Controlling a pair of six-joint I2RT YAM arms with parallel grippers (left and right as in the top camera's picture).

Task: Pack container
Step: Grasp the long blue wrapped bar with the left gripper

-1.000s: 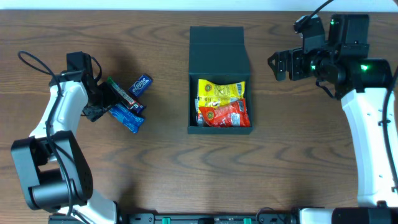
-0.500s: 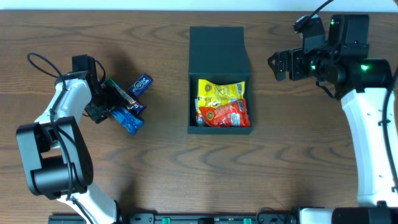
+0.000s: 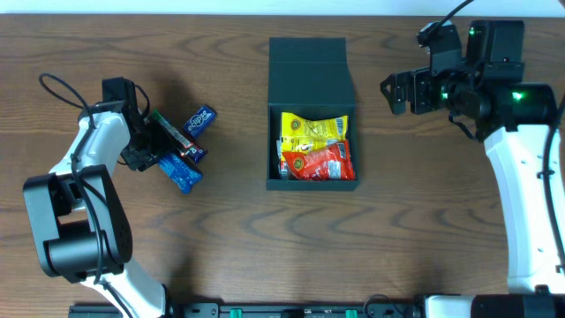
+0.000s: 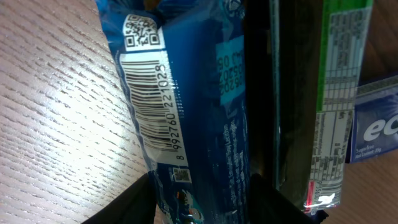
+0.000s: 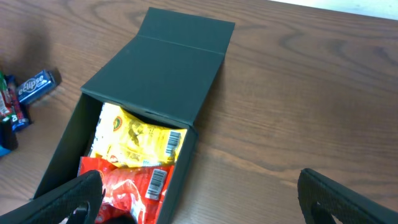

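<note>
The dark teal-grey container (image 3: 312,66) lies at the table's middle with its flap lid open toward the far side; it also shows in the right wrist view (image 5: 168,68). A yellow packet (image 3: 313,131) and a red packet (image 3: 318,162) lie inside. My left gripper (image 3: 143,155) is at the left, its fingers (image 4: 199,205) closing on both sides of a blue snack packet (image 4: 186,106), which rests on the table (image 3: 179,170). My right gripper (image 3: 397,93) is open and empty, held above the table to the right of the container (image 5: 202,193).
A dark bar with a green edge (image 3: 172,132) lies right beside the blue packet, close up in the left wrist view (image 4: 329,93). A small blue Eclipse gum pack (image 3: 199,119) lies just beyond it (image 4: 379,130). The rest is bare wooden table.
My left arm swung its elbow toward the far side and the gripper settled onto the end of the blue packet, which shifted slightly. The right arm has not moved.
</note>
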